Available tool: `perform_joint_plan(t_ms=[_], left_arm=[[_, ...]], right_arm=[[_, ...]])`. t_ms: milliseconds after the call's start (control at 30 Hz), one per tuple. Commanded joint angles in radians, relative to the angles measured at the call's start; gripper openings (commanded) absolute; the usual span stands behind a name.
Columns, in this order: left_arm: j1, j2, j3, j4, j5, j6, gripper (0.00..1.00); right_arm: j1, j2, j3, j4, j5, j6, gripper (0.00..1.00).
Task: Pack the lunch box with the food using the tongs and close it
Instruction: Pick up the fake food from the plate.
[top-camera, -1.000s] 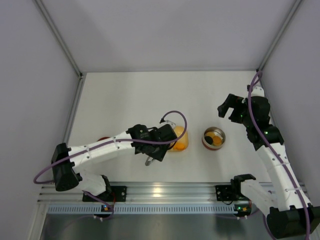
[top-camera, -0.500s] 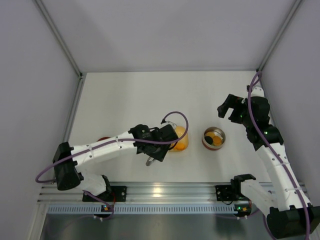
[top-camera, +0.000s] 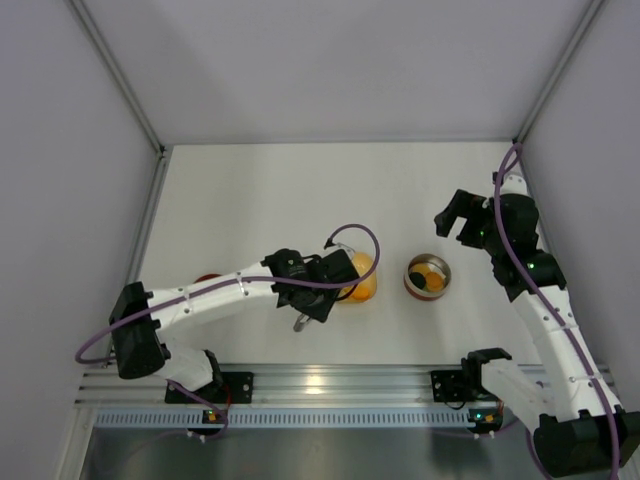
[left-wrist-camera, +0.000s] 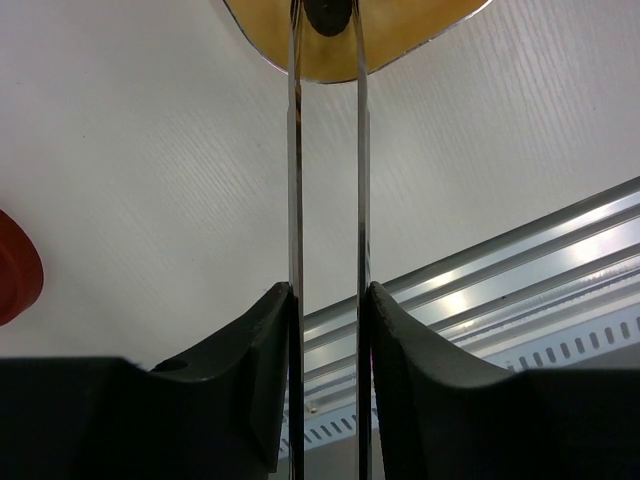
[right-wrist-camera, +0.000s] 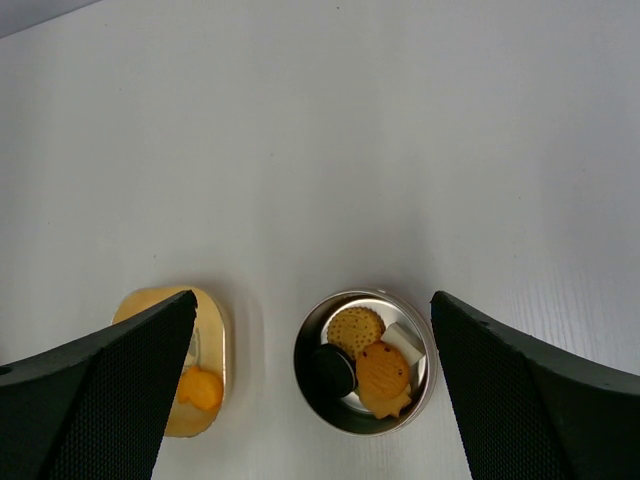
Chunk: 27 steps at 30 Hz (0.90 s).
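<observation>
The left tool (left-wrist-camera: 328, 295) is working on the near side of the yellow dish (left-wrist-camera: 400, 30) and is clamping on the tongs (left-wrist-camera: 294, 180). Its two black fingers (left-wrist-camera: 250, 340) are pressing the slender silver arms from either side, so the arms are running almost parallel up over the dish rim. At the tips, a small dark piece (left-wrist-camera: 327, 14) is sitting between them. Whether it is truly pinched is hard to tell, since the view is cutting it off.

The tongs are likely thin, springy and slick, so the hold wants to be well back from the tips, square across both arms. The dark piece is probably light, hard and smooth, and could squirt out unless it is caught across its middle.

The red lid (left-wrist-camera: 15, 265) is lying on the desk (right-wrist-camera: 400, 150) on the left arm's side of the dish, well apart from it. One orange piece (right-wrist-camera: 200, 388) is waiting in the dish.

On the right arm's side of the dish, near it but not touching, the lunch box (right-wrist-camera: 302, 345) is standing open. It is holding a round tan biscuit (right-wrist-camera: 355, 327), a dark round piece (right-wrist-camera: 331, 371), an orange-brown piece (right-wrist-camera: 382, 372) and a white piece (right-wrist-camera: 405, 343).

Farther from the dish, the right tool (right-wrist-camera: 312, 300) is hanging above the desk, its jaws spread wide with nothing between them.
</observation>
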<state>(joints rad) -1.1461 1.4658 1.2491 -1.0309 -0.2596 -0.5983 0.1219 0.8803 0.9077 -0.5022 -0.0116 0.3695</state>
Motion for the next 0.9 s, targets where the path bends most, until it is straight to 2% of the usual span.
perform_joint_plan(t_ms=[0, 467, 867], left_arm=[[0.002, -0.007, 0.050, 0.019, -0.015, 0.014, 0.38], [0.002, 0.019, 0.219, 0.015, -0.067, 0.074, 0.34], [0.000, 0.224, 0.487, 0.163, 0.101, 0.176, 0.34]], right_arm=[[-0.001, -0.001, 0.005, 0.034, 0.001, 0.000, 1.00], [-0.002, -0.001, 0.028, 0.021, 0.006, -0.006, 0.99], [-0.002, -0.001, 0.056, -0.001, 0.005, -0.015, 1.00]])
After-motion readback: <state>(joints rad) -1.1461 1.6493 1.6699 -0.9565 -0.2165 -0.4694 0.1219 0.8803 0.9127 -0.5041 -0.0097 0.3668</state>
